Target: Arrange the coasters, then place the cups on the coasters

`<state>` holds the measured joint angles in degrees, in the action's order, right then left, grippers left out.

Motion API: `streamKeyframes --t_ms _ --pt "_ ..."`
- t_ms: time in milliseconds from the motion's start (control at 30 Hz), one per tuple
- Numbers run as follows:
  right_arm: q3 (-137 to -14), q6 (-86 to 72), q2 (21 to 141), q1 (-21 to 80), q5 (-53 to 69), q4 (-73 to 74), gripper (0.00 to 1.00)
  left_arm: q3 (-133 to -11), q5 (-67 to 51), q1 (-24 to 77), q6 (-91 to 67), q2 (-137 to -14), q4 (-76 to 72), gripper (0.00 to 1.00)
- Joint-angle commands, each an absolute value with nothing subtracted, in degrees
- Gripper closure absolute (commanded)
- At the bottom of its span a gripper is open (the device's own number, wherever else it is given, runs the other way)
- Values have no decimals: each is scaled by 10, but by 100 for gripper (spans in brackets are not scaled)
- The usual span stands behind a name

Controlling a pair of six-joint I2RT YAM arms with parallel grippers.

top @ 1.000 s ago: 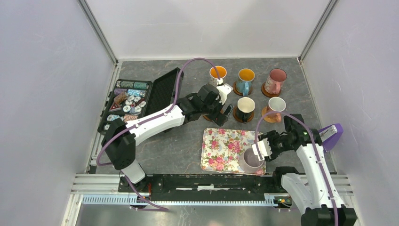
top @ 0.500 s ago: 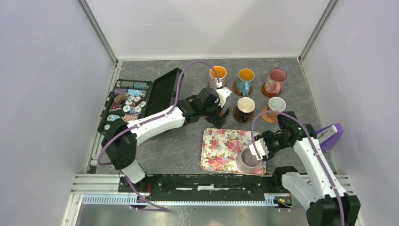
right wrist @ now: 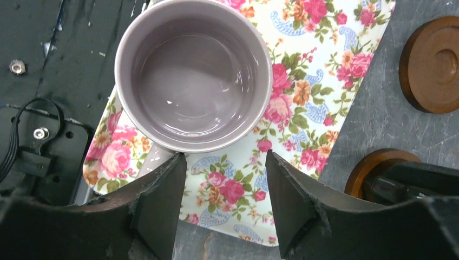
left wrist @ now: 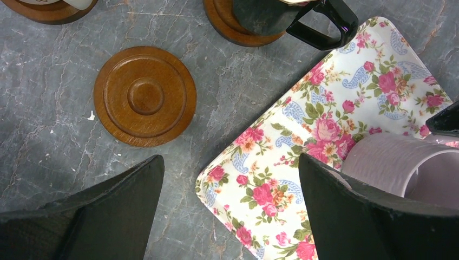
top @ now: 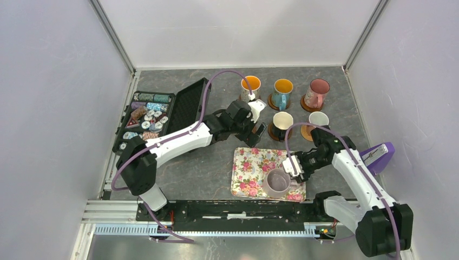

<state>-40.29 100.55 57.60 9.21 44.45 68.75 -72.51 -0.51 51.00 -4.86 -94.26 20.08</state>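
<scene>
Lilac mug (right wrist: 195, 76) is sitting on the floral tray (right wrist: 325, 81), just beyond my right gripper (right wrist: 224, 157), jaws parted; my left gripper (left wrist: 230, 162) is hovering wide open near a bare coaster (left wrist: 145, 96).

Bare coaster (left wrist: 145, 96) is clear from above, just ahead of the left gripper (left wrist: 230, 162), jaws wide. Tight on one side: black mug (left wrist: 260, 16) just beside it, handle poking toward the tray (left wrist: 325, 124), whose far left corner sits close. Lilac mug (right wrist: 194, 73) by the tray's near right corner is open above, right gripper (right wrist: 224, 157) spread at its side. Other mugs (top: 282, 93) crowd the table's (top: 211, 168) far edge. Chip case (top: 154, 114) blocks the left edge, lid up. Bare strip between case and tray, left arm (top: 178, 141) across it.
</scene>
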Motion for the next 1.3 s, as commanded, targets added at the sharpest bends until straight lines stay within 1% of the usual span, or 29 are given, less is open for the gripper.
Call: streamKeyframes --t_ms 0,167,300,467,600,700,833,867,1033,1100,1267 --pt "-409 920 583 124 500 620 37 -723 -3 506 -32 -897 193 0" --pt "-388 811 582 169 509 522 37 -716 -5 503 -16 -873 206 0" --pt "-366 746 574 197 514 462 36 -714 -45 499 -2 -849 221 0" --pt "-381 668 565 189 506 437 28 -706 -138 503 94 -819 263 0" --pt "-386 575 537 115 538 391 24 -708 -185 526 154 -811 298 0" --pt "-388 513 525 59 557 357 24 -703 -200 559 208 -805 298 0" --pt "-382 397 516 4 556 279 24 -748 -195 614 245 -852 316 1" --pt "-380 364 514 -20 549 246 24 -769 -199 620 246 -876 326 2" --pt "-381 215 516 -71 520 121 23 -878 -213 641 230 -978 361 12" --pt "-380 158 518 -99 505 85 23 -907 -218 652 232 -1006 367 14" --pt "-375 54 525 -155 519 18 22 -952 -205 689 250 -1059 392 19"
